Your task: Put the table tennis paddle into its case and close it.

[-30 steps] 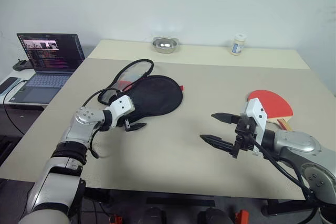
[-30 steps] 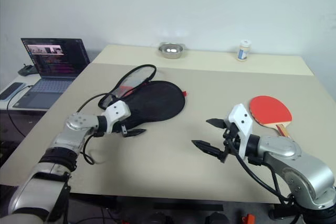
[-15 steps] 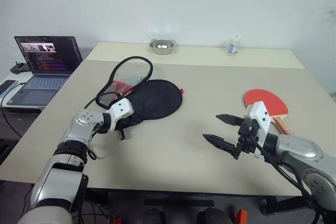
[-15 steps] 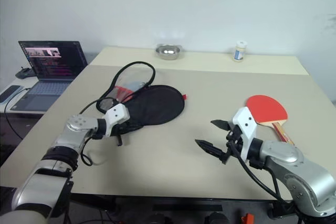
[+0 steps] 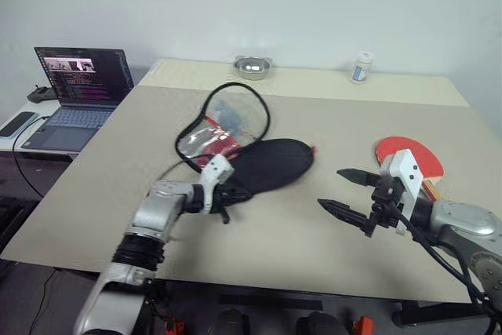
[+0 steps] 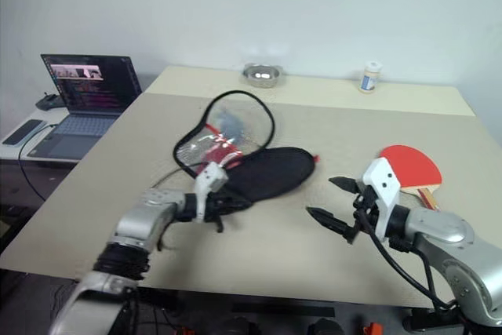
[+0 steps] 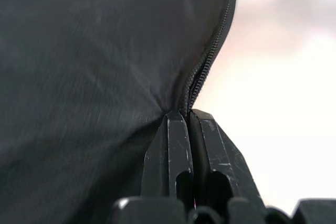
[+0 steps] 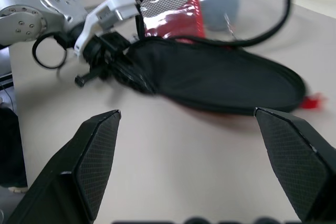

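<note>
The left gripper (image 7: 188,116) jaws are clamped on the case (image 5: 271,166) rim; drag gently toward the paddle (image 5: 408,154). Right gripper (image 5: 343,191) jaws stand apart.

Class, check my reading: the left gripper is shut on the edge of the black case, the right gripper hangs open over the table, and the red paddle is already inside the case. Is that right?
Not quite. The paddle is not inside the case; it lies on the table behind the right gripper, apart from the case, as the left eye view shows. The left gripper is indeed shut on the case's zipper edge, and the right gripper hangs open.
</note>
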You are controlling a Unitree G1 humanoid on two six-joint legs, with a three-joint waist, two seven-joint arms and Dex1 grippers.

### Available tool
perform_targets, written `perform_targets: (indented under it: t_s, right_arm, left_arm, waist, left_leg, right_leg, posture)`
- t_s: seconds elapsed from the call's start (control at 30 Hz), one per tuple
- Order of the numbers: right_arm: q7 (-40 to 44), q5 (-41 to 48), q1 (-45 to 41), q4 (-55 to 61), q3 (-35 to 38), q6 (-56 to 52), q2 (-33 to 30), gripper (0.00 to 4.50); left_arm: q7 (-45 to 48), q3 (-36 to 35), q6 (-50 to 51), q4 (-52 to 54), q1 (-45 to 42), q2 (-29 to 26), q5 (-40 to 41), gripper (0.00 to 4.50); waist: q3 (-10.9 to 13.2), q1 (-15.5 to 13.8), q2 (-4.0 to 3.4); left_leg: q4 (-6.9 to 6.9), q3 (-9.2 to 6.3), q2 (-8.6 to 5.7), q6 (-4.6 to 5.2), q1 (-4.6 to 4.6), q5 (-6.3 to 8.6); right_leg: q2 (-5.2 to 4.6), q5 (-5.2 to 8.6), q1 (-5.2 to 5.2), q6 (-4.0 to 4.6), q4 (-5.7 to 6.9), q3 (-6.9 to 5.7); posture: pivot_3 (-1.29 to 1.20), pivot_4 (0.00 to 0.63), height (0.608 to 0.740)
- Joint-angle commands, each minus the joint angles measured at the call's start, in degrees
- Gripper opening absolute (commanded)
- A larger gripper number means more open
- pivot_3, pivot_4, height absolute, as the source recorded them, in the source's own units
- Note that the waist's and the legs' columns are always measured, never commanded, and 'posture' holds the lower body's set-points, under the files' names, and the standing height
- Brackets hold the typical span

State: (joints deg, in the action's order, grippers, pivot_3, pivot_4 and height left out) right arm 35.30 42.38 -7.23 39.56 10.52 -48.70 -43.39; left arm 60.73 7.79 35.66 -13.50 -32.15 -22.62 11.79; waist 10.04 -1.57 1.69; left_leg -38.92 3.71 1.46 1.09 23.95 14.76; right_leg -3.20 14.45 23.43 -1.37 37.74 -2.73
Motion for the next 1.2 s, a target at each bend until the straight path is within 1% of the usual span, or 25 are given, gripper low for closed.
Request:
perform_targets:
  t_s: [0.03,0.17,0.23,0.37,0.47,0.5,0.6,0.63,0.7,0.73,0.8,0.87,0.93,1.03,1.07,1.13,1.2]
  right_arm:
    - [2.3,1.3,0.8,0.3,3.3,0.7,-2.2,4.5]
    - [3.2,1.4,1.4,-0.1,4.8,1.0,-3.8,4.5]
    - [3.0,1.6,1.3,-0.1,5.1,0.9,-3.9,4.5]
    - [2.3,1.8,1.7,0.5,5.6,0.5,-3.5,4.5]
    - [1.4,2.4,2.2,1.0,5.9,0.1,-3.2,4.5]
    - [1.1,2.6,2.4,1.1,6.0,0.0,-3.1,4.5]
    - [-2.0,3.8,2.8,1.3,6.4,-1.5,-1.7,4.5]
    - [-2.9,4.1,2.8,1.4,6.5,-1.9,-1.3,4.5]
    - [-6.7,5.3,2.3,1.4,6.6,-4.0,0.6,4.5]
    - [-9.0,6.3,1.9,1.3,6.5,-5.4,1.7,4.5]
    - [-13.3,8.6,1.1,1.0,6.3,-8.3,4.2,4.5]
    - [-16.9,10.1,0.2,0.7,5.4,-10.7,6.2,4.5]
    - [-20.4,9.5,-1.3,-0.1,2.4,-12.8,8.6,4.5]
    - [-28.2,8.1,-5.0,-4.4,-3.1,-17.1,17.0,4.5]
    - [-29.9,8.3,-5.9,-5.6,-3.8,-18.1,19.6,4.5]
    - [-31.2,8.8,-7.2,-7.5,-5.2,-19.4,23.4,4.5]
    - [-31.6,8.0,-8.5,-9.4,-7.1,-20.2,25.4,4.5]
  left_arm:
    - [-3.9,1.1,4.5,1.8,-3.3,4.6,2.0,0.02]
    - [-9.9,0.5,5.9,-2.1,-6.9,10.5,1.8,0.02]
    - [-11.7,0.8,5.4,-3.4,-7.7,12.1,1.4,0.02]
    - [-10.8,2.7,4.3,-1.9,-7.0,13.2,1.8,0.98]
    - [-11.1,3.1,3.9,-0.2,-6.2,12.4,1.6,2.08]
    - [-11.0,3.4,3.2,0.4,-5.9,11.7,1.2,2.4]
    - [-6.0,2.2,2.2,7.6,-2.7,6.5,3.9,3.47]
    - [-4.7,1.8,2.6,9.5,-1.9,5.1,5.0,3.47]
    - [-0.4,1.3,0.3,13.0,-0.1,-0.4,5.8,3.47]
    - [1.1,0.8,-1.8,13.6,0.6,-3.4,5.4,3.47]
    - [3.0,-0.2,-5.3,13.3,1.1,-7.5,4.9,3.47]
    - [3.7,-1.0,-7.9,12.1,0.9,-9.7,4.9,3.47]
    - [4.3,-2.6,-9.4,10.5,0.2,-11.3,5.4,3.47]
    - [7.4,-4.9,-10.6,8.9,-0.8,-14.1,7.2,3.47]
    - [8.0,-4.9,-11.2,8.6,-0.9,-14.7,7.2,3.47]
    - [8.4,-4.4,-12.7,7.7,-1.0,-15.7,6.1,3.47]
    - [9.0,-4.2,-13.6,6.9,-1.3,-16.2,5.8,3.47]
  waist:
    - [0.0,0.2,0.04]
    - [0.0,0.3,0.06]
    - [0.0,0.5,0.06]
    - [0.0,0.7,0.06]
    - [0.0,0.7,0.06]
    - [0.0,0.7,0.06]
    - [0.0,0.9,0.06]
    - [0.0,1.0,0.06]
    - [0.0,1.0,0.04]
    - [0.0,1.1,0.04]
    - [0.1,1.2,0.02]
    - [0.1,1.2,0.01]
    - [0.1,1.0,0.02]
    - [0.1,1.2,0.07]
    - [0.1,1.3,0.07]
    - [0.1,1.3,0.02]
    - [0.1,1.3,0.02]
  left_leg:
    - [0.0,0.0,0.02,0.0,-0.01,0.0]
    - [0.0,-0.12,0.17,-0.01,-0.1,-0.02]
    - [0.01,-0.15,0.19,-0.01,-0.13,-0.02]
    - [0.05,-0.17,0.2,-0.01,-0.11,-0.02]
    - [0.04,-0.14,0.16,-0.02,-0.08,-0.02]
    - [0.04,-0.12,0.14,-0.02,-0.08,-0.02]
    - [0.04,-0.08,0.16,-0.02,-0.08,-0.02]
    - [0.06,-0.09,0.2,-0.02,-0.08,-0.02]
    - [0.07,-0.12,0.23,-0.03,-0.1,-0.02]
    - [0.08,-0.13,0.25,-0.04,-0.12,-0.03]
    - [0.07,-0.12,0.28,-0.06,-0.15,-0.04]
    - [0.07,-0.14,0.29,-0.09,-0.15,-0.06]
    - [0.07,-0.14,0.24,-0.15,-0.15,-0.09]
    - [0.04,-0.14,0.25,-0.15,-0.13,-0.1]
    - [0.05,-0.13,0.25,-0.15,-0.11,-0.1]
    - [0.11,-0.13,0.26,-0.15,-0.08,-0.1]
    - [0.14,-0.12,0.23,-0.15,-0.06,-0.1]
  right_leg:
    - [0.02,0.02,0.0,-0.04,0.01,0.01]
    - [0.11,0.11,0.0,-0.2,0.12,-0.02]
    - [0.14,0.12,0.0,-0.2,0.16,-0.02]
    - [0.16,0.12,0.03,-0.19,0.14,-0.02]
    - [0.14,0.11,0.02,-0.18,0.11,-0.02]
    - [0.13,0.06,0.02,-0.08,0.1,-0.01]
    - [0.06,0.01,0.02,0.0,0.08,0.03]
    - [0.07,-0.01,0.04,0.05,0.09,0.03]
    - [0.07,0.03,0.04,0.17,0.16,0.0]
    - [0.07,0.04,0.05,0.19,0.18,-0.01]
    - [0.07,0.05,0.06,0.25,0.23,-0.01]
    - [0.07,0.03,0.06,0.32,0.25,-0.04]
    - [0.03,0.01,0.05,0.34,0.22,-0.04]
    - [0.04,0.0,0.04,0.34,0.2,-0.03]
    - [0.05,-0.01,0.08,0.34,0.21,-0.04]
    - [0.06,0.0,0.13,0.38,0.23,-0.04]
    - [0.06,0.01,0.15,0.39,0.22,-0.04]
  posture:
    - [0.0,0.15,0.74]
    - [0.0,0.15,0.74]
    - [0.0,0.15,0.74]
    - [0.0,0.15,0.74]
    - [0.0,0.15,0.74]
    - [0.0,0.15,0.74]
    - [0.0,0.15,0.74]
    - [0.0,0.15,0.74]
    - [0.0,0.15,0.74]
    - [0.0,0.15,0.74]
    - [0.0,0.15,0.74]
    - [0.0,0.15,0.74]
    - [0.0,0.15,0.74]
    - [0.0,0.15,0.74]
    - [0.0,0.15,0.74]
    - [0.0,0.15,0.74]
    - [0.0,0.15,0.74]
